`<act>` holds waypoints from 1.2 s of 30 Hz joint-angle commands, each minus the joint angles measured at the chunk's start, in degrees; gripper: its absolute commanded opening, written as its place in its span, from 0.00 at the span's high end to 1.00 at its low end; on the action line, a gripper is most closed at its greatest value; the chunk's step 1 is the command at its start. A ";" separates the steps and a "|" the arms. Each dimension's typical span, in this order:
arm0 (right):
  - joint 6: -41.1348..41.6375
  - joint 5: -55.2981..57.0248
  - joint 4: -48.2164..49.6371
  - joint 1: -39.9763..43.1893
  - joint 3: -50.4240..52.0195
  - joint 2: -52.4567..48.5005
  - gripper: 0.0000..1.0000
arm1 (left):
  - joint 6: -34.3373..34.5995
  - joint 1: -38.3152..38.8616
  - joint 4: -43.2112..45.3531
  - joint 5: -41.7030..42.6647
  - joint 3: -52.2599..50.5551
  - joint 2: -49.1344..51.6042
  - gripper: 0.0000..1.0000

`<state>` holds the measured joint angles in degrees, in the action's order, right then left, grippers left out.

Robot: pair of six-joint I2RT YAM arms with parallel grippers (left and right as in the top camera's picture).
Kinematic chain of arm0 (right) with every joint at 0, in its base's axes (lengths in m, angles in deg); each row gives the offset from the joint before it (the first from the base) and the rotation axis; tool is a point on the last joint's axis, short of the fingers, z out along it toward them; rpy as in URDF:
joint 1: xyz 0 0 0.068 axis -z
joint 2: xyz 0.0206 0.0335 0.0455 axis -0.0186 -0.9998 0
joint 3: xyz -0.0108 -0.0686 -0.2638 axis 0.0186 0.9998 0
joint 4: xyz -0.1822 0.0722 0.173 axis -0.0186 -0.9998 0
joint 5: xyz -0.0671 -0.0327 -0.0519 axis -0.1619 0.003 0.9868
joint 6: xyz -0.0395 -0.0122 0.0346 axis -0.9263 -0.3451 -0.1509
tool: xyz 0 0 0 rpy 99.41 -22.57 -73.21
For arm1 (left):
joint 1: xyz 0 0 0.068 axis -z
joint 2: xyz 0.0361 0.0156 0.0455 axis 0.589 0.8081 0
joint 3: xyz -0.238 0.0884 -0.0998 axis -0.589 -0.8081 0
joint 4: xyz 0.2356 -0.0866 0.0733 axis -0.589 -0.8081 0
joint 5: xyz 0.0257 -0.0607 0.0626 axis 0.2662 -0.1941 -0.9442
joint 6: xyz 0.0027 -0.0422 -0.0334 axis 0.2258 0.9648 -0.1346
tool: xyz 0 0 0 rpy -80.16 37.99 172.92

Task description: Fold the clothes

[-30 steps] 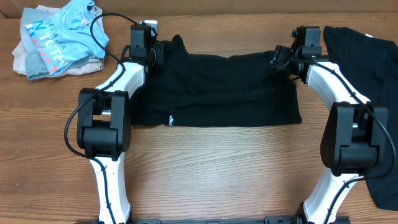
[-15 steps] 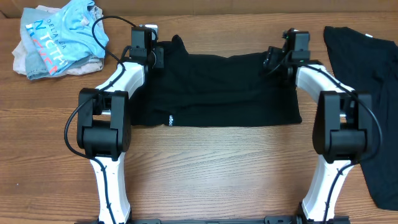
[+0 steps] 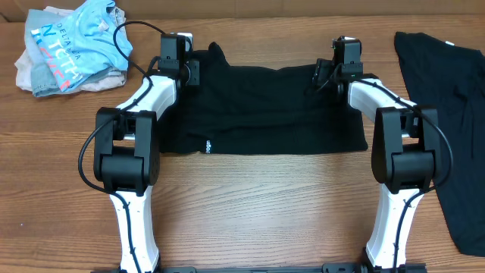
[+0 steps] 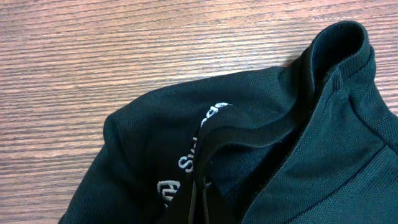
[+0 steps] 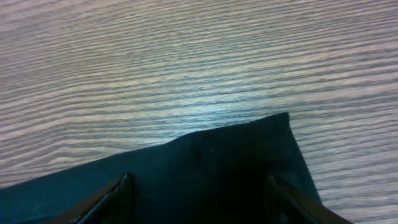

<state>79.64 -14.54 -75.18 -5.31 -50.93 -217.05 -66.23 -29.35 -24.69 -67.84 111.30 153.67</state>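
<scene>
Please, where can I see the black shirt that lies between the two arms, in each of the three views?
Overhead: the middle shirt lies spread out in the centre, upper half.
Left wrist: it fills the lower right, with its white logo showing.
Right wrist: only one corner shows, at the bottom centre.
Shared landmark: the wooden table, which lies bare beyond the shirt's edge in every view.

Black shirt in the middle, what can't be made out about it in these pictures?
Overhead: the small white mark on the black shirt is too small to read.
Left wrist: a pinched fold covers part of the white lettering; the bottom edge cuts off the left gripper.
Right wrist: the right gripper stands open over a corner; contact cannot be told.
</scene>
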 commanded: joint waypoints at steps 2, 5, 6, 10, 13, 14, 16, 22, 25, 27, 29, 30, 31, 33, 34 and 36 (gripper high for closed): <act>-0.59 2.25 0.37 0.20 -1.60 -2.12 0.29 | 1.25 0.04 -0.15 0.07 1.36 -2.99 0.96; -0.55 2.27 0.13 0.13 -1.60 -2.69 0.39 | 1.25 0.04 -0.15 0.07 1.36 -2.99 0.96; -0.52 2.27 0.02 0.13 -1.60 -2.69 0.53 | 1.25 0.04 -0.13 0.07 1.36 -2.99 0.96; -0.52 2.29 -1.09 0.13 -3.10 -2.69 0.78 | 1.22 0.04 0.50 0.04 1.36 -2.99 0.96; -0.52 2.29 -3.26 0.13 -5.79 -2.69 0.93 | 1.22 0.04 1.18 0.07 1.36 -3.19 0.96; -0.55 2.29 -4.42 0.13 -6.91 -2.69 0.96 | 1.22 0.07 1.18 0.04 1.36 -3.34 0.96; -0.55 2.29 -6.25 0.15 -8.83 -2.67 0.96 | 1.22 0.07 1.09 0.07 1.36 -4.02 0.96; -0.35 2.29 -14.27 0.44 -15.93 -2.58 0.96 | 1.20 0.04 0.61 0.02 1.36 -8.76 0.96; -0.33 2.32 -20.61 0.61 -20.46 -2.58 0.96 | 1.20 0.04 -1.03 0.02 1.36 -12.68 0.96; 0.17 2.32 -26.18 0.87 -24.04 -2.56 0.96 | 1.20 0.04 -2.56 0.02 1.36 -15.26 0.96; 1.66 2.29 -31.12 1.22 -27.17 -2.56 0.96 | 1.20 -0.02 -4.72 -0.02 1.36 -17.88 0.96; 2.05 2.29 -33.97 1.42 -28.92 -2.56 0.96 | 1.20 -0.04 -6.08 -0.13 1.36 -19.15 0.96; 2.10 2.27 -36.20 1.66 -30.36 -2.56 0.96 | 1.20 -0.07 -7.30 -0.17 1.36 -20.20 0.96; 2.78 2.27 -40.74 2.10 -33.05 -2.56 0.96 | 1.22 -0.07 -10.16 -0.17 1.36 -22.16 0.96; 3.17 2.29 -42.62 2.25 -34.05 -2.56 0.96 | 1.22 -0.07 -11.87 -0.17 1.36 -23.04 0.96; 3.17 2.27 -46.12 2.62 -35.50 -2.45 0.96 | 1.22 -0.07 -15.45 -0.17 1.36 -24.61 0.96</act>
<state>81.56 -12.92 -119.42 -3.76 -83.32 -219.11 -66.21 -29.35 -37.98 -67.84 111.58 131.86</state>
